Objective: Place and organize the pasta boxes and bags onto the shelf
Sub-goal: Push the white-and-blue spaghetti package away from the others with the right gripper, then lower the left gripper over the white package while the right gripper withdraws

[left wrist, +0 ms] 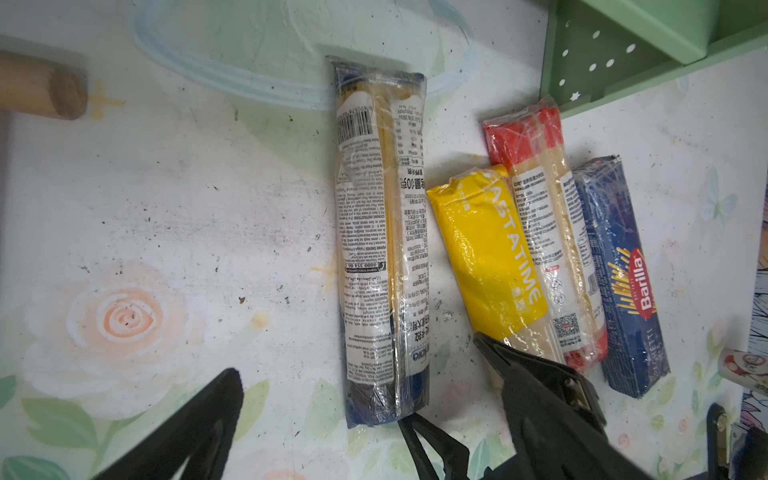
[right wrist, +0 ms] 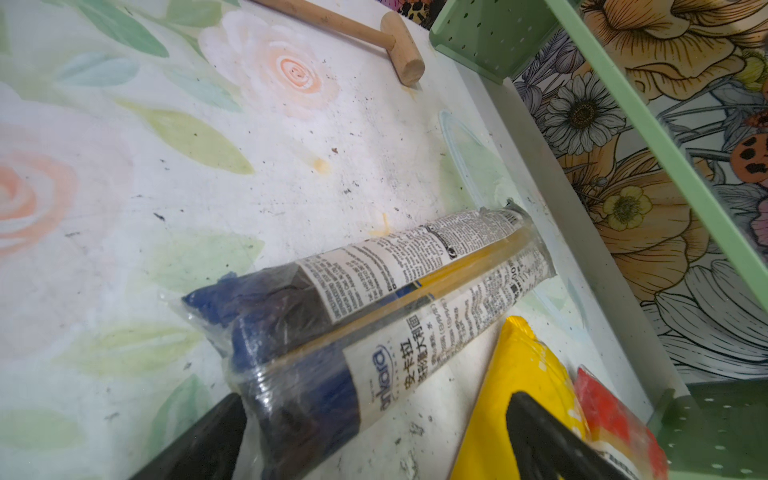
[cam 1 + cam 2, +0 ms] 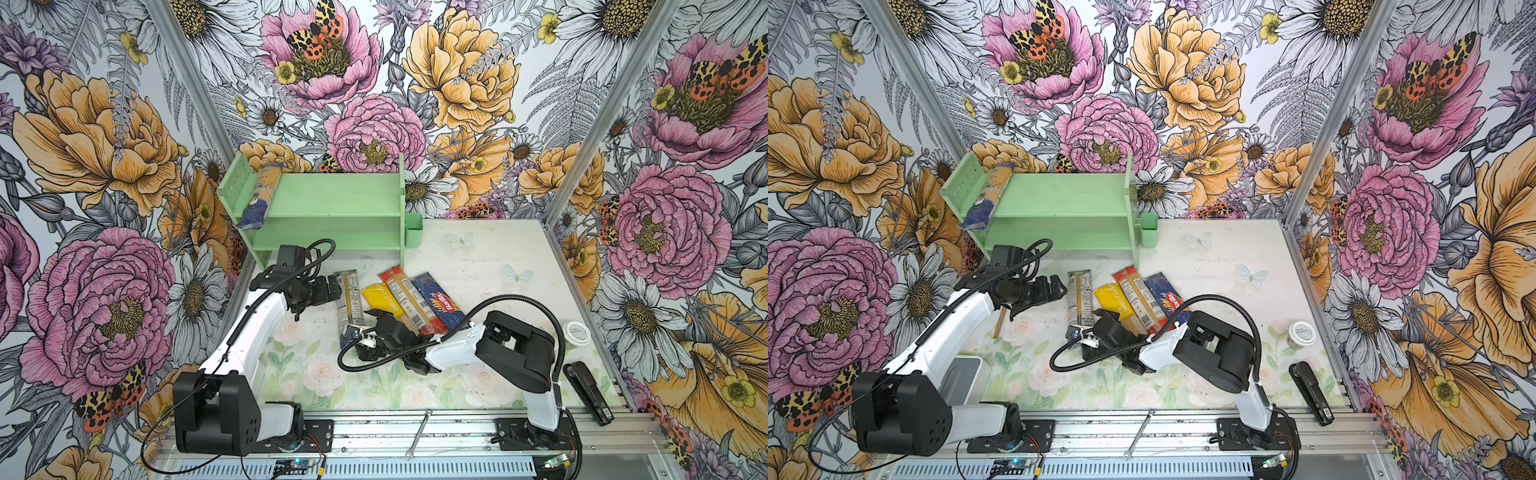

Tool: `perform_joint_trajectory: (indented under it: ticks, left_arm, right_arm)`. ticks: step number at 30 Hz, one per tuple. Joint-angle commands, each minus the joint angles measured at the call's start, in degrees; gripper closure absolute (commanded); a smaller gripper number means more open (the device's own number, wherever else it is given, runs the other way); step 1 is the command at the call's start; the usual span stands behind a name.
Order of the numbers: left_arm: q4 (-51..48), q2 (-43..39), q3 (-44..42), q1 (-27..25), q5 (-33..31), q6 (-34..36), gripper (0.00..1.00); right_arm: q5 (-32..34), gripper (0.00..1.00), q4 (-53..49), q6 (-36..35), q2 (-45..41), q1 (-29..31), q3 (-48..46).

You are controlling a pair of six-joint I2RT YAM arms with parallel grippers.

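Centre of frame: right gripper, jaws apart, straddles the blue end of the clear bag. Left gripper — jaws also apart — hangs just left of it.

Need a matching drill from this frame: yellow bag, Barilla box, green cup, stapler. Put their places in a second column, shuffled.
Sides are as seen in both top views.

Things
1. yellow bag
2. Barilla box
3. green cup
4. stapler

Places
A. against the outside of the shelf's right side panel
B. right end of the row of four packs on the table
C. near the table's front right corner
D. between the blue-ended clear bag and the red-ended bag

Pairs: 1-D, 2-B, 3-A, 4-C
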Motion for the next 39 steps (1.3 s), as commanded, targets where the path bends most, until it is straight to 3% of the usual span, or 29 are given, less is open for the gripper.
perform_joint_trajectory:
  ticks: [1, 11, 21, 32, 39]
  left_arm:
    - [1.41, -1.77, -0.68, 0.73, 1.04, -0.73, 0.01]
    - [3.77, -1.88, -1.98, -0.75, 0.96, -3.03, 0.01]
    - [6.04, -0.50, -1.41, -6.12, -1.28, -5.68, 0.01]
    - [11.07, -0.34, -3.45, -10.66, -5.04, -9.94, 0.01]
    - [12.48, 0.75, -3.68, -14.04, -7.42, -12.38, 0.01]
  right_arm:
    - [-3.36, 0.00, -2.06, 0.12, -6.05, -0.75, -1.68]
    - [-8.67, 0.00, -14.94, 1.75, -20.70, -1.38, -5.93]
    - [-7.17, 0.00, -21.30, 4.35, -35.10, -5.26, -12.96]
    - [-11.77, 0.00, -25.71, 13.01, -50.60, -18.41, -19.87]
    - [-14.53, 0.00, -25.53, 16.04, -53.86, -24.58, -21.49]
